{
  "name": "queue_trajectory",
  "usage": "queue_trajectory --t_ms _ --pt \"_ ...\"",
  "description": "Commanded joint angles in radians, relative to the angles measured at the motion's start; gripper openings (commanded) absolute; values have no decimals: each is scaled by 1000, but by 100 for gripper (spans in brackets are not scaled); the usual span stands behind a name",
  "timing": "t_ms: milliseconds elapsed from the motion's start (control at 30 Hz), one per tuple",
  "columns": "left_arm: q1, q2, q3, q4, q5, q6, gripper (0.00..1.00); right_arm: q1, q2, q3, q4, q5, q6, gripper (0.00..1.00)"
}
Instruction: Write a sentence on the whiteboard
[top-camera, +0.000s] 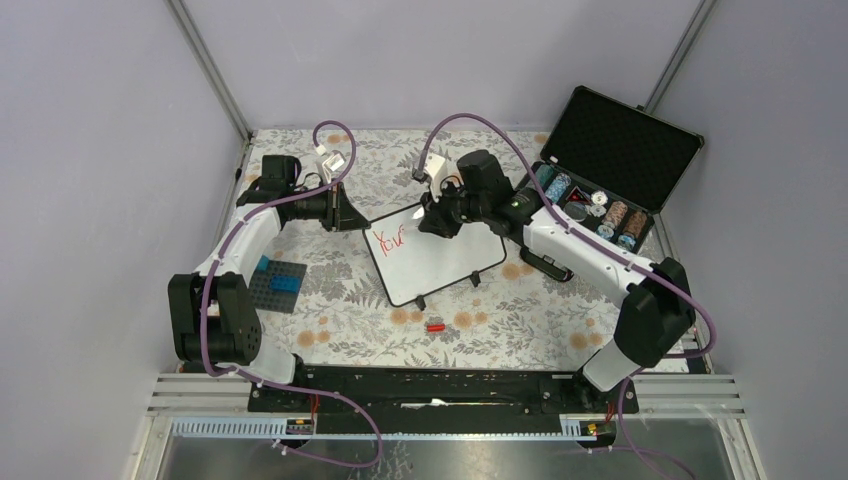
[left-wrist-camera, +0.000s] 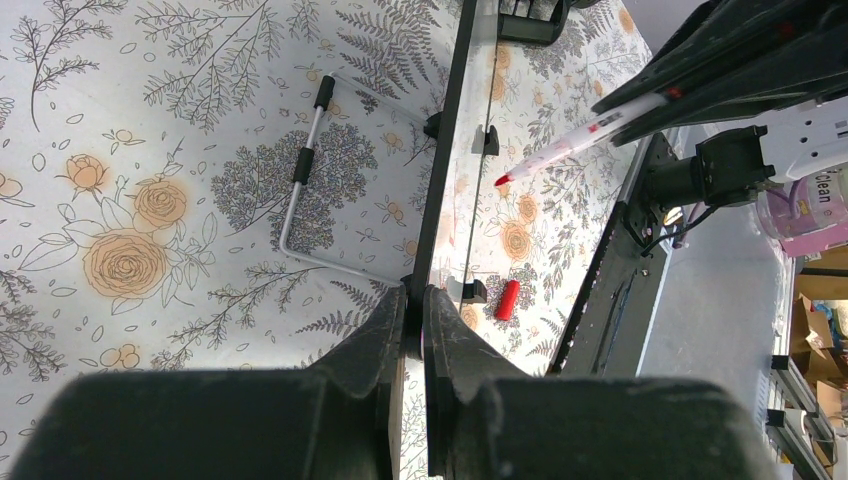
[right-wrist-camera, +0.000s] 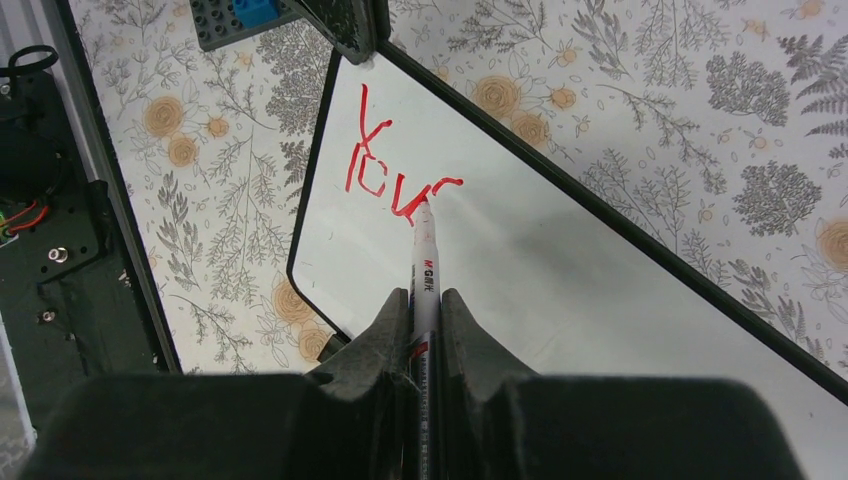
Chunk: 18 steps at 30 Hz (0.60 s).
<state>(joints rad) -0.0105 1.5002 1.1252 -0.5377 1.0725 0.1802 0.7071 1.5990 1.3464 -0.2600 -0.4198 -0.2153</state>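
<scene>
Red start of the sentence (right-wrist-camera: 388, 168) stands on the whiteboard (right-wrist-camera: 560, 270); we judge our right pincer (right-wrist-camera: 425, 296), pinching the marker (right-wrist-camera: 425, 250), must write onward, the left pincer (left-wrist-camera: 415, 318) pinching that board's edge.

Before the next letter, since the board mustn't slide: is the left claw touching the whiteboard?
Touching. The left wrist view shows the left claw shut on the whiteboard, one finger against each face.

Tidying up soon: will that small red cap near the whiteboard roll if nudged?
Probably: the red cap is a short cylinder lying on its side. It looks small and plastic, so likely light. The flowered table cover may slow it a little.
</scene>
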Motion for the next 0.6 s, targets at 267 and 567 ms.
queue_trajectory --t_ms 267,567 --pt "-17 -23 2 -13 -17 19 0 5 -25 -2 14 36 -35 0" --pt "-17 -21 2 -13 -17 21 0 4 12 12 16 50 -46 0"
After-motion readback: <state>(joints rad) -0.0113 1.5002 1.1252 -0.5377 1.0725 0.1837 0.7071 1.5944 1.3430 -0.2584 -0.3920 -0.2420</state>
